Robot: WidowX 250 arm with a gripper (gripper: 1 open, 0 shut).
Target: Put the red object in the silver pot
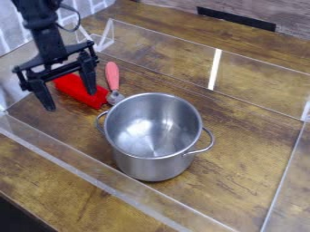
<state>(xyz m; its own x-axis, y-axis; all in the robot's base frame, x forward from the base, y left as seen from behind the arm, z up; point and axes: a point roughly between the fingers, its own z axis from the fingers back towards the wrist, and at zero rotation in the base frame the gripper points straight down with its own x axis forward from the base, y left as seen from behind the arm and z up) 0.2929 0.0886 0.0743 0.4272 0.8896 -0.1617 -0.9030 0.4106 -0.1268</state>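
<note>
The red object (80, 88) lies on the wooden table just left of the silver pot (152, 136). It is bright red and blocky, and the arm partly hides it. My gripper (71, 97) points down over it, open wide, with one black finger (45, 94) to the left of the red piece and the other on its right. I cannot tell whether the fingers touch it. The pot stands upright with nothing inside.
A slim pink-handled utensil (111, 74) with a metal end lies between the red object and the pot's rim. Clear plastic walls (216, 68) fence the table on all sides. A white strip shows on the far wall.
</note>
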